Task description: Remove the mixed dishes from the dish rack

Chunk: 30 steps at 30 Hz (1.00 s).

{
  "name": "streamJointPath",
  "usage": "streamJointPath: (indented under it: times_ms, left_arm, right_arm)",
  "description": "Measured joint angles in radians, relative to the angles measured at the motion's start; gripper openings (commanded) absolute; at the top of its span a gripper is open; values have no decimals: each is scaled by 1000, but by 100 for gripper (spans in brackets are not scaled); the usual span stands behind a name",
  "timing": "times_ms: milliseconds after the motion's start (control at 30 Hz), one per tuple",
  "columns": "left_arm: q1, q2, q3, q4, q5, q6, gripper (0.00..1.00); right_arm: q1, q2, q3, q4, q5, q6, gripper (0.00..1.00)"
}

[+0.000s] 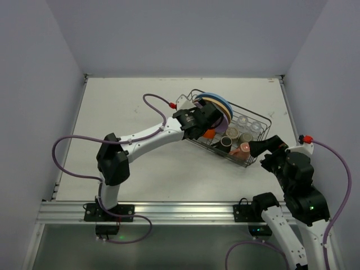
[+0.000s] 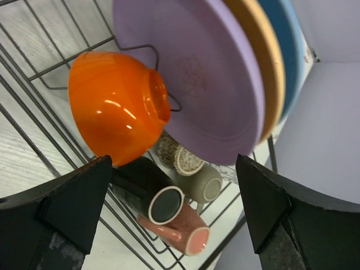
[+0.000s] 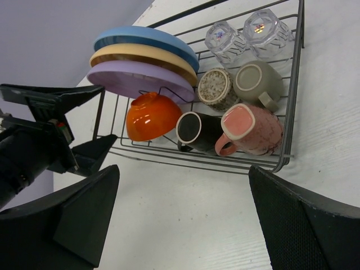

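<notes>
The black wire dish rack [image 1: 265,119] holds upright plates: light blue [image 3: 143,39], tan [image 3: 140,56] and lilac [image 3: 135,77]. An orange bowl [image 2: 115,107] lies tipped against the lilac plate [image 2: 191,73]. Beside it lie a dark brown mug [image 3: 199,129], a pink mug [image 3: 253,129], two olive-brown cups [image 3: 256,81] and two clear glasses [image 3: 225,36]. My left gripper [image 2: 174,205] is open and empty, hovering at the rack's left end [image 1: 209,119] over the bowl. My right gripper [image 3: 183,219] is open and empty above the table, just outside the rack's near side [image 1: 261,147].
The rack [image 3: 289,101] sits at an angle on the white table [image 1: 140,95]. Grey walls enclose the table on three sides. An aluminium rail [image 1: 169,211] runs along the near edge by the arm bases.
</notes>
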Motion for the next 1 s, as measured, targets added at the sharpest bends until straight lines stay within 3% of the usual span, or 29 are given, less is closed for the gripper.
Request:
streamJointPath:
  times_ms: [533, 1000]
  left_arm:
    - [0, 45, -43, -12, 11, -102, 90]
    - [0, 87, -18, -89, 19, -190, 97]
  right_arm:
    - [0, -14, 13, -5, -19, -29, 99]
    - [0, -20, 13, -6, -19, -36, 99]
